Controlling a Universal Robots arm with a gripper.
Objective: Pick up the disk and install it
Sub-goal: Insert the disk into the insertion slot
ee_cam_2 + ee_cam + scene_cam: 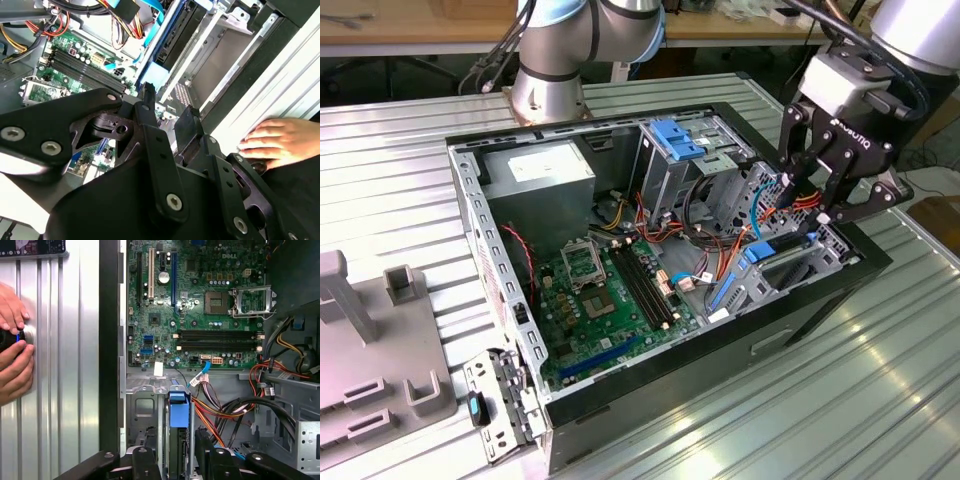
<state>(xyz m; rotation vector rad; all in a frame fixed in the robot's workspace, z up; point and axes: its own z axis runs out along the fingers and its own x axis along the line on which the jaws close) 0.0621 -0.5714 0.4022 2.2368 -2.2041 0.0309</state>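
Disk point(179, 412) in bay point(145, 410), just below end effector point(808, 210)

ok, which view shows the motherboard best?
First wrist view: the motherboard faces the camera, nearly all of it visible. The exterior view shows it at a slant inside the case; the second wrist view shows part of it beyond the gripper.

The disk point(178, 440), dark with blue rails, stands on edge in the drive bay at a corner of the computer case.
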